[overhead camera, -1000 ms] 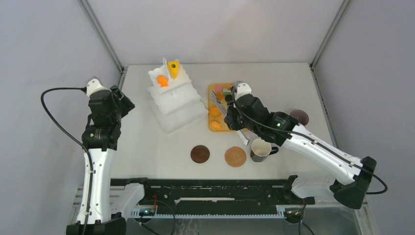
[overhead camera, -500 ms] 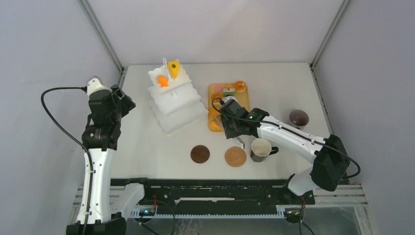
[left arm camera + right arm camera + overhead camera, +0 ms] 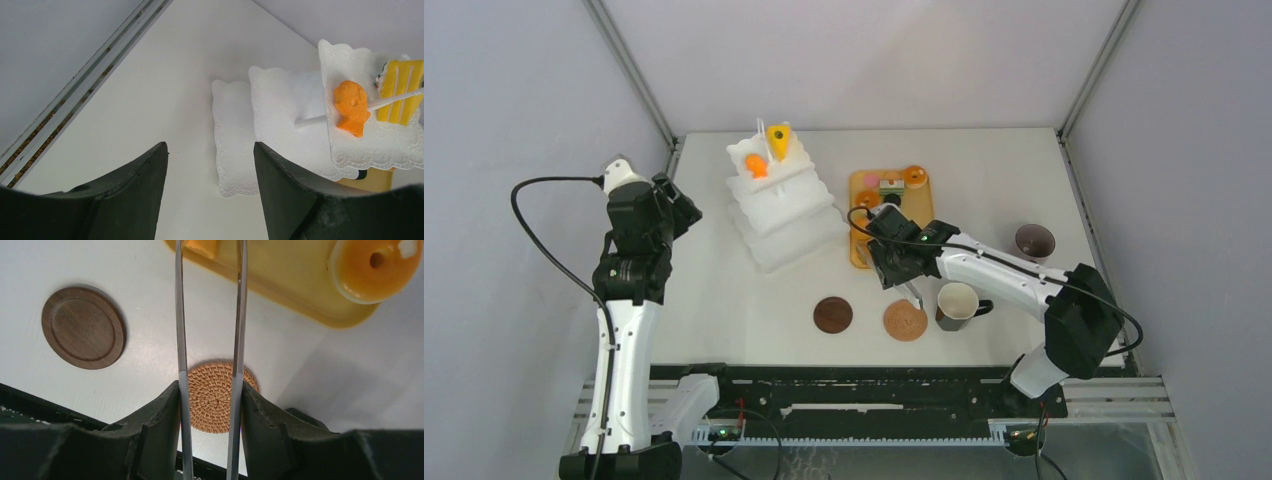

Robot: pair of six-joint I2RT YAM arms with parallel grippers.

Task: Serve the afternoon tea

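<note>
1. The right gripper is clamped on a pair of thin metal tongs. The two flat, shiny blades are pressed by the dark moulded fingers and stand apart, with nothing caught along their visible length. Their tips are cut off at the picture's edge, so it cannot be told whether the orange scrap beside them is pinched.
2. Compared with a second ago, the right arm is reaching lower. The gripper has been drawn from the middle of the tray to its near end, above the woven coaster.
3. This is judged a re-aiming for the next pastry rather than a delivery. The tiered stand is loaded as before with only the orange fish-shaped pastry and the yellow cake wedge.
4. A glossy orange ring tart is left on the smooth ochre tray, and a pink round is seen at its far end.
5. The pale-lined mug is set just beside the woven coaster, not on it. The second mug is well apart to the right, and nothing is borne by the turned wooden coaster.
6. The left gripper is held open and empty, unmoved, facing the stand's white, embossed, scalloped plates.
</note>
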